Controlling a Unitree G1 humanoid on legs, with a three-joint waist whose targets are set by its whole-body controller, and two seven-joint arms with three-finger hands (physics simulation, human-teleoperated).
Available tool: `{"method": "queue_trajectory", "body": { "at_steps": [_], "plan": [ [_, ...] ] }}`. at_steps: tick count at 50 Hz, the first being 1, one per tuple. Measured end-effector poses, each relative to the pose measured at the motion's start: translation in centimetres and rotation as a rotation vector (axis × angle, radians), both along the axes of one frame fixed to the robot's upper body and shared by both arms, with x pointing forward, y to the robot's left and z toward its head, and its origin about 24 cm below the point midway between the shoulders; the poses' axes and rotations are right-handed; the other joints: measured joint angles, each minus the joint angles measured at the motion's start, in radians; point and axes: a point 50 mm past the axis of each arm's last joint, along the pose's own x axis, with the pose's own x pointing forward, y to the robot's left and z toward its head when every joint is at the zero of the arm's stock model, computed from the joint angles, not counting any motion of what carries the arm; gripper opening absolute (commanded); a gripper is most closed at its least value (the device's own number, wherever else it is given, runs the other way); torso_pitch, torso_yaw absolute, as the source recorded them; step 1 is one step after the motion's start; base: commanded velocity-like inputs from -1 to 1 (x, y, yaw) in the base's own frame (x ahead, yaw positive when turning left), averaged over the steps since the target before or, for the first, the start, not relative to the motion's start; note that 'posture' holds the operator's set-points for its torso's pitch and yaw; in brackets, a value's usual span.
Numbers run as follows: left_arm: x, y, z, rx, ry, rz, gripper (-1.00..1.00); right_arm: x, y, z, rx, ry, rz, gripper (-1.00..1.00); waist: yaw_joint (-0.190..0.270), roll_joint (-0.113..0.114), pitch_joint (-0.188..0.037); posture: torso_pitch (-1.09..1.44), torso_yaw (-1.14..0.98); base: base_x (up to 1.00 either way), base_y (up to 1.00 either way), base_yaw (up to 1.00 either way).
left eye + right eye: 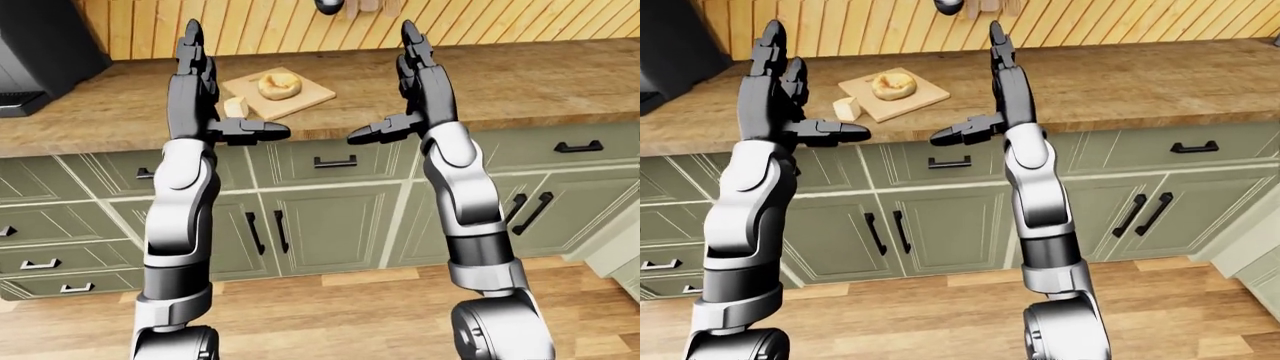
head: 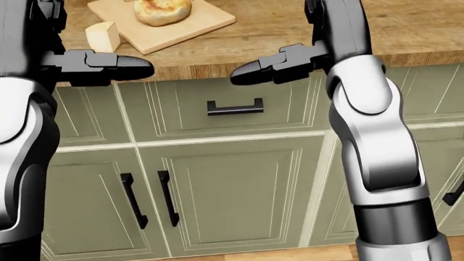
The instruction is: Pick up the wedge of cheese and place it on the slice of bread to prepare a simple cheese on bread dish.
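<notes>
- Wooden countertop (image 1: 520, 82) runs across the upper part of the left-eye view, with vertical light-wood panelling (image 1: 250, 26) rising behind it.
- Sage-green cabinets (image 1: 330, 225) with black handles (image 2: 235, 107) fill the space under the counter, and a plank floor (image 1: 340, 307) lies below them.
- At the top left of the left-eye view a dark appliance (image 1: 40, 52) stands on the counter; what it is cannot be told.
- One pale cutting board (image 1: 278, 91) lies on the counter, turned at an angle to the counter edge.
- One slice of bread (image 1: 281, 82), round and crusty, sits on the board.
- One wedge of cheese (image 2: 102, 35) rests on the counter, touching the board's left edge, beside the bread and not on it.
- Both arms reach forward, forearms nearer level than vertical, on the near side of the counter edge.
- The left hand (image 1: 205, 94) points its fingers (image 1: 192, 46) straight forward and its thumb sideways toward the other hand; it is spread wide and holds nothing.
- The right hand (image 1: 412, 97) mirrors it, fingers forward, thumb pointing inward, spread and empty.
- Neither hand touches the cheese; in the left-eye view the left hand partly overlaps it.
</notes>
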Motion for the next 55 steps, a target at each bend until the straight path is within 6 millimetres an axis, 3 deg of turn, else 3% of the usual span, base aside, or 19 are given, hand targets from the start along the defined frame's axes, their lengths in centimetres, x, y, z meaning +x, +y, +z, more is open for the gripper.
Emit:
{"method": "queue_trajectory", "body": {
  "at_steps": [7,8,9,10,13,16,19,21,25,37,38,39,40,43,46,49,51,55],
  "plan": [
    [-0.3,-0.1,0.9,0.004,-0.046,-0.001,1.00,-0.3,0.1,1.1,0.001,-0.054,0.006,1.00,0.016,-0.076,-0.012,0.00,0.00,0.30,0.24,0.00],
    [-0.3,-0.2,1.0,0.004,-0.051,-0.003,1.00,-0.3,0.0,1.2,-0.002,-0.056,0.005,1.00,0.013,-0.081,-0.013,0.00,0.00,0.30,0.23,0.00],
    [-0.3,-0.4,0.9,0.004,-0.047,-0.011,1.00,-0.3,-0.2,1.0,-0.002,-0.052,-0.001,1.00,0.004,-0.065,-0.006,0.00,0.00,0.30,0.24,0.00],
    [-0.3,-0.7,0.5,0.006,-0.035,-0.020,1.00,-0.2,-0.4,0.6,0.000,-0.039,-0.010,1.00,-0.001,-0.065,0.000,0.00,0.00,0.30,0.23,0.00],
    [-0.1,-1.0,-0.1,0.014,-0.002,-0.038,1.00,0.1,-0.9,-0.4,-0.002,0.008,-0.035,1.00,-0.011,-0.077,-0.007,0.00,0.00,0.30,0.24,0.00],
    [-0.2,-0.7,0.4,0.011,-0.015,-0.027,1.00,-0.1,-0.7,0.1,-0.008,-0.008,-0.031,1.00,-0.015,-0.051,-0.010,0.00,0.00,0.30,0.25,0.00],
    [-0.4,-0.7,0.9,0.009,-0.042,-0.023,1.00,-0.3,-0.5,0.7,-0.009,-0.038,-0.025,1.00,-0.022,-0.009,-0.008,0.00,0.00,0.30,0.34,0.00],
    [-0.4,-0.7,1.1,0.010,-0.053,-0.024,1.00,-0.3,-0.4,0.9,-0.007,-0.048,-0.022,1.00,-0.020,0.031,-0.021,0.00,0.00,0.29,0.34,0.00],
    [-0.3,0.3,0.3,0.000,-0.023,0.013,1.00,-0.2,0.5,0.0,-0.011,-0.016,0.012,1.00,0.004,0.044,-0.004,0.00,0.00,0.22,0.25,0.00],
    [-0.4,0.0,0.8,0.005,-0.040,0.002,1.00,-0.5,0.5,1.1,-0.028,-0.069,-0.002,1.00,0.020,-0.070,-0.018,0.00,0.00,0.22,0.25,0.00],
    [-0.4,-0.1,0.9,0.004,-0.044,0.000,1.00,-0.5,0.4,1.1,-0.029,-0.069,-0.004,1.00,0.019,-0.075,-0.017,0.00,0.00,0.22,0.27,0.00],
    [-0.4,-0.3,0.7,0.003,-0.038,-0.007,1.00,-0.5,0.2,0.9,-0.028,-0.063,-0.009,1.00,0.012,-0.060,-0.008,0.00,0.00,0.23,0.26,0.00],
    [-0.3,-0.5,0.4,0.006,-0.024,-0.015,1.00,-0.4,0.0,0.5,-0.025,-0.047,-0.018,1.00,0.007,-0.058,0.001,0.00,0.00,0.20,0.26,0.00],
    [-0.1,-0.9,-0.1,0.012,0.004,-0.032,1.00,-0.1,-0.6,-0.5,-0.021,0.000,-0.039,1.00,-0.006,-0.077,-0.005,0.00,0.00,0.23,0.27,0.00],
    [-0.2,-0.7,0.3,0.009,-0.011,-0.026,1.00,-0.2,-0.4,0.1,-0.017,-0.019,-0.035,1.00,-0.010,-0.057,-0.014,0.00,0.00,0.22,0.23,0.00],
    [-0.4,-0.6,1.0,0.010,-0.047,-0.024,1.00,-0.5,-0.3,0.9,-0.017,-0.059,-0.027,1.00,-0.019,-0.009,-0.010,0.00,0.00,0.21,0.21,0.00],
    [-0.5,-0.5,1.2,0.010,-0.059,-0.021,1.00,-0.5,-0.1,1.2,-0.015,-0.070,-0.021,1.00,-0.016,0.040,-0.019,0.00,0.00,0.21,0.17,0.00],
    [-0.4,0.3,0.6,0.002,-0.035,0.011,1.00,-0.3,0.6,0.2,-0.010,-0.038,-0.005,1.00,0.003,0.041,0.006,0.00,0.00,0.00,0.00,0.00]
  ]
}}
